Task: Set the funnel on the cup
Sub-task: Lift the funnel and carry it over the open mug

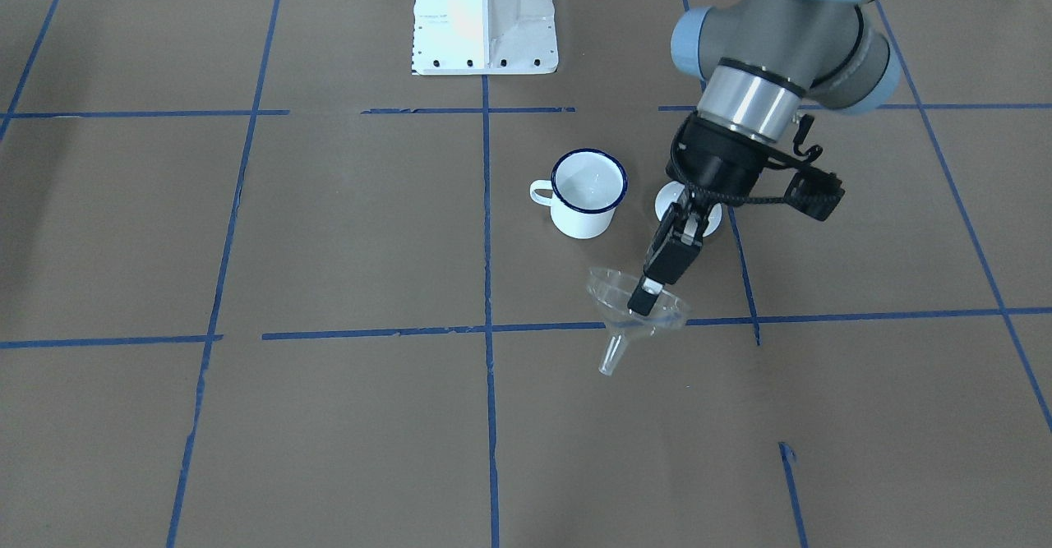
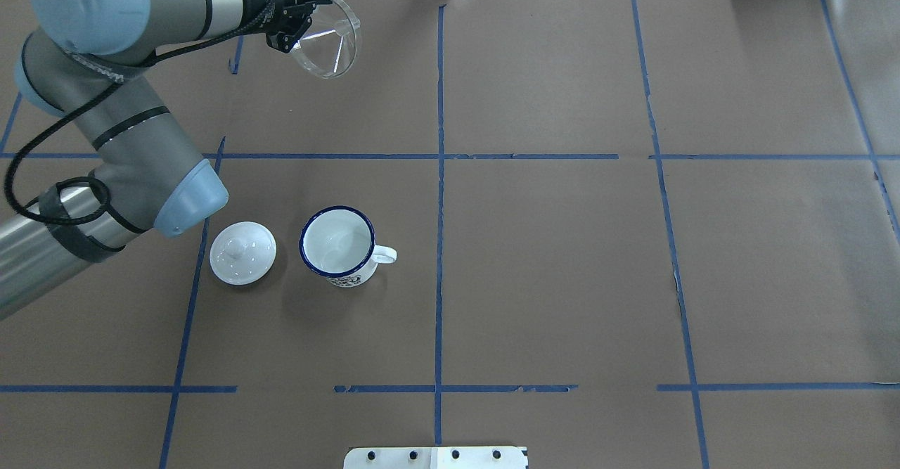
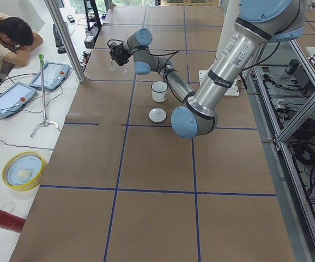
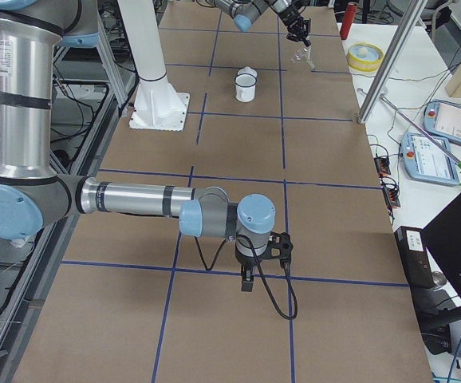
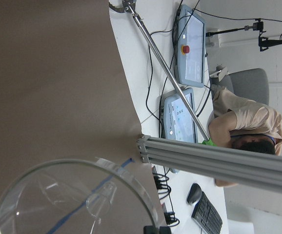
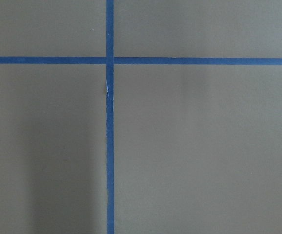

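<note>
Clenching the funnel rim, left gripper aloft, well apart from the cup

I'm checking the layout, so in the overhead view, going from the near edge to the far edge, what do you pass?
White base plate → mug → clear funnel. The white lid lies level with the mug, so I leave it out.
</note>
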